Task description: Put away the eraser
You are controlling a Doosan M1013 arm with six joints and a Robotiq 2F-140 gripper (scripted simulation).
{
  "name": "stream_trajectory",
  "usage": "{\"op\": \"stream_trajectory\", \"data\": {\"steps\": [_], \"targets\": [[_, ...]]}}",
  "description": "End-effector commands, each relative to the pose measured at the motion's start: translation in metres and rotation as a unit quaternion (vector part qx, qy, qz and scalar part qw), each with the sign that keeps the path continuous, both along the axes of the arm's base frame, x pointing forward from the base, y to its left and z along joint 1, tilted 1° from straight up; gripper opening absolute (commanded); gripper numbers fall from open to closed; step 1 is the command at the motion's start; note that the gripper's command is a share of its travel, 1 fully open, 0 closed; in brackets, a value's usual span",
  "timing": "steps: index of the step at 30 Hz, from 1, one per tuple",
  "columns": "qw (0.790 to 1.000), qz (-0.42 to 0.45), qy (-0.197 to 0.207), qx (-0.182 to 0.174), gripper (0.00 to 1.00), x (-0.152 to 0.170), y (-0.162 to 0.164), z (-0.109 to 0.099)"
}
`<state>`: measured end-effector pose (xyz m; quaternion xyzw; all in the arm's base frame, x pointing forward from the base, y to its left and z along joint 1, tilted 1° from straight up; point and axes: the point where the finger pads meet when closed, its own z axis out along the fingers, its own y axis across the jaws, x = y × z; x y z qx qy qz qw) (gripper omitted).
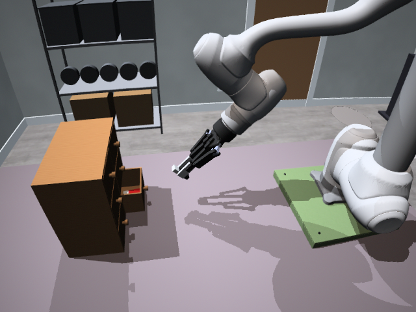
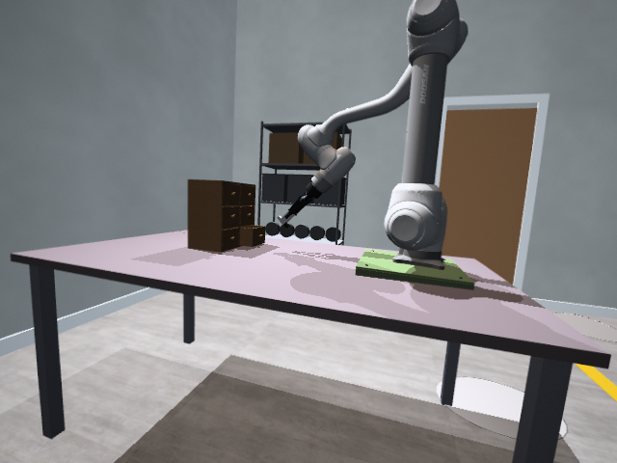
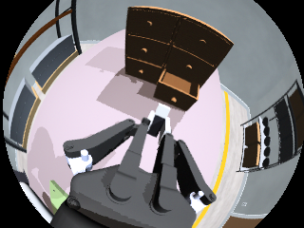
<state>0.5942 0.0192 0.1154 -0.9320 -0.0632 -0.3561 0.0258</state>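
Between fingers point(image 1: 181, 171): white eraser point(image 1: 175, 168), pinched narrow, above surface point(image 1: 214, 268); open drawer point(image 1: 133, 190) ahead, lower.

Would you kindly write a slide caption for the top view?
Gripper, shut on a white eraser, hangs above the table beside the chest, whose one open drawer holds a red-and-white eraser.
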Motion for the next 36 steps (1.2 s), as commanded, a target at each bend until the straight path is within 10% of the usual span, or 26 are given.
{"op": "stream_trajectory", "data": {"steps": [1, 36], "targets": [[0.995, 0.006, -0.095, 0.014, 0.11, -0.0015, 0.0002, -0.0020], [0.972, 0.005, -0.231, 0.033, 0.11, -0.0073, -0.0011, -0.0057]]}}
